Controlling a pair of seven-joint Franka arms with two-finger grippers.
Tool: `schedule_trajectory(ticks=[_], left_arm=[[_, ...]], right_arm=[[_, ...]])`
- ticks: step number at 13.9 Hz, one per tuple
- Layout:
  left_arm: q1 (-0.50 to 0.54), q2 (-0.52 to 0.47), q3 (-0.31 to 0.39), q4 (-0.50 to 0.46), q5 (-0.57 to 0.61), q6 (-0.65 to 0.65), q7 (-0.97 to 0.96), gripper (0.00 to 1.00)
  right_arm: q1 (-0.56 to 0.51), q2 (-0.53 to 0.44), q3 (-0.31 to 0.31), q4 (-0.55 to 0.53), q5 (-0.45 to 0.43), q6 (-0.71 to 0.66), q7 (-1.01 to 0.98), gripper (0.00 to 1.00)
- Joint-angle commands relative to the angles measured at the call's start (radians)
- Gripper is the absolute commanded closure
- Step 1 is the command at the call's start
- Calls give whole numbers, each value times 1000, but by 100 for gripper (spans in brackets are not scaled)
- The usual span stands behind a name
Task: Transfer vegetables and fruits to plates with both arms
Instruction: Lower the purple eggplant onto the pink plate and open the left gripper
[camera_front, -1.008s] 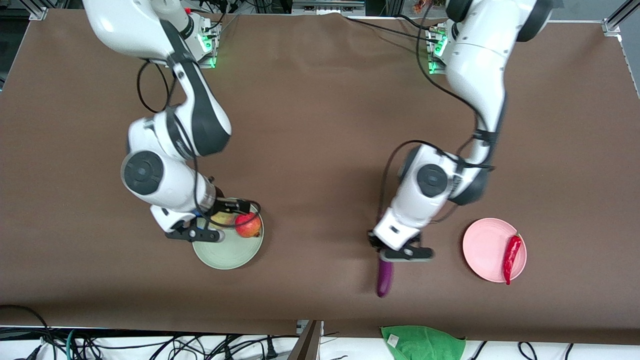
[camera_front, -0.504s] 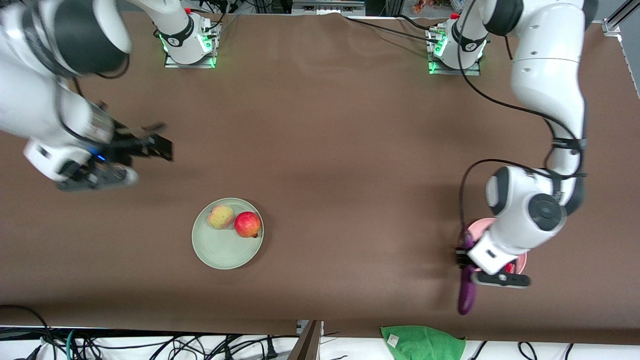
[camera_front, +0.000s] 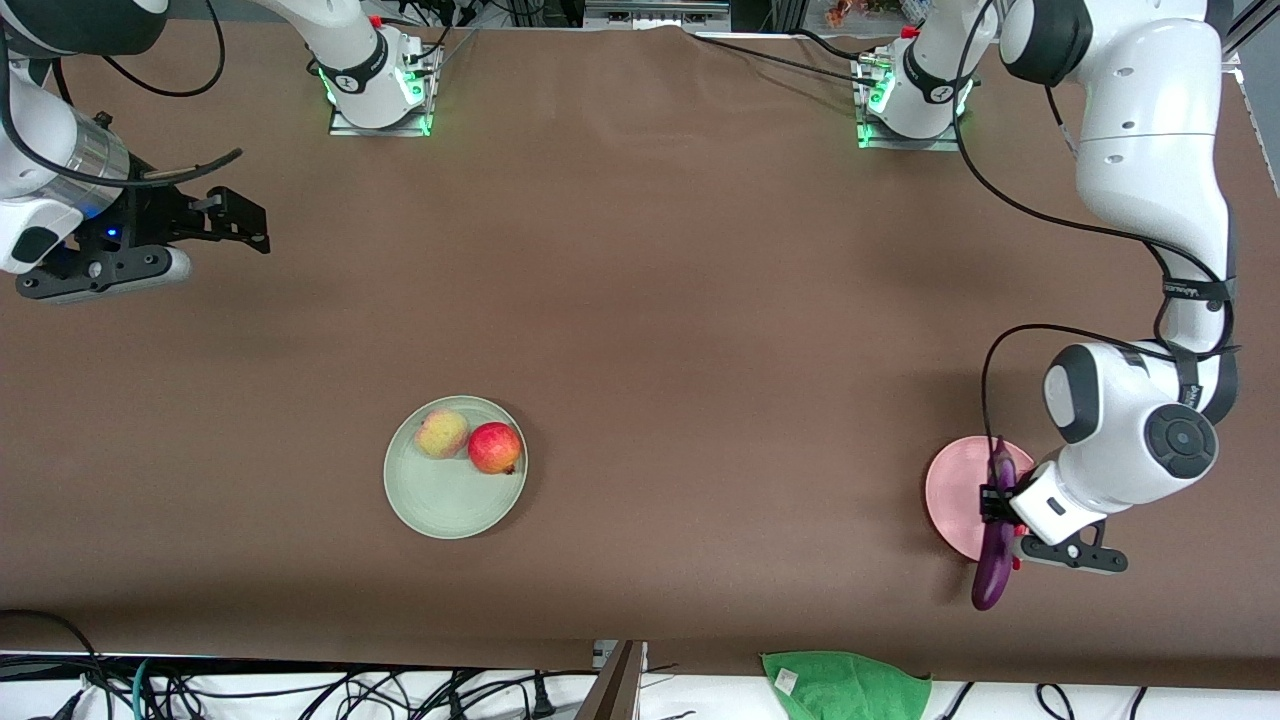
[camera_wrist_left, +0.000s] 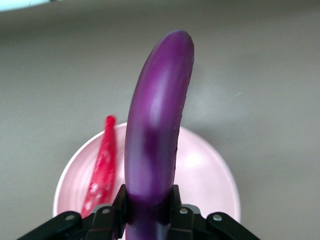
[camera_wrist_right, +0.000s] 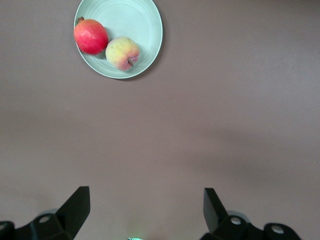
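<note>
Left gripper (camera_front: 1003, 505) fingers clamped, arm low; right gripper (camera_front: 232, 215) fingers spread.

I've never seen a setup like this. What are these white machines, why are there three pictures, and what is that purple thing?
These are two robot arms bolted to a brown table. The big picture comes from a high camera facing them; the other two come from cameras on each arm's wrist.

The left end effector grips a purple eggplant and holds it over the pink plate. Its wrist view shows a red chili pepper already lying on that plate.

The right arm waits, its end effector open over bare table at its own end. Its wrist camera looks at the green plate, which carries a red pomegranate and a peach side by side.

A green cloth lies at the table's edge nearest the front camera.
</note>
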Motion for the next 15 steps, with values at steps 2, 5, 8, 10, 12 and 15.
schedule_trajectory(ticks=[2, 5, 8, 10, 12, 15], left_arm=[[23, -11, -18, -46, 1, -17, 50, 100], [17, -23, -18, -38, 4, -79, 49, 100], [17, -34, -18, -37, 10, -129, 50, 91], [18, -40, -18, -37, 14, -173, 54, 86], [20, -46, -18, -37, 14, -192, 54, 67], [37, -46, -23, -23, -1, -193, 64, 0]], right_arm=[[-14, -54, 37, -83, -32, 43, -16, 0], [-225, -61, 247, -83, -56, 45, -16, 0], [-228, -58, 247, -70, -59, 41, -14, 0], [-228, -54, 247, -70, -59, 43, -14, 0], [-232, -54, 247, -59, -58, 48, -14, 0], [-239, -51, 241, -21, -61, 25, -6, 0]])
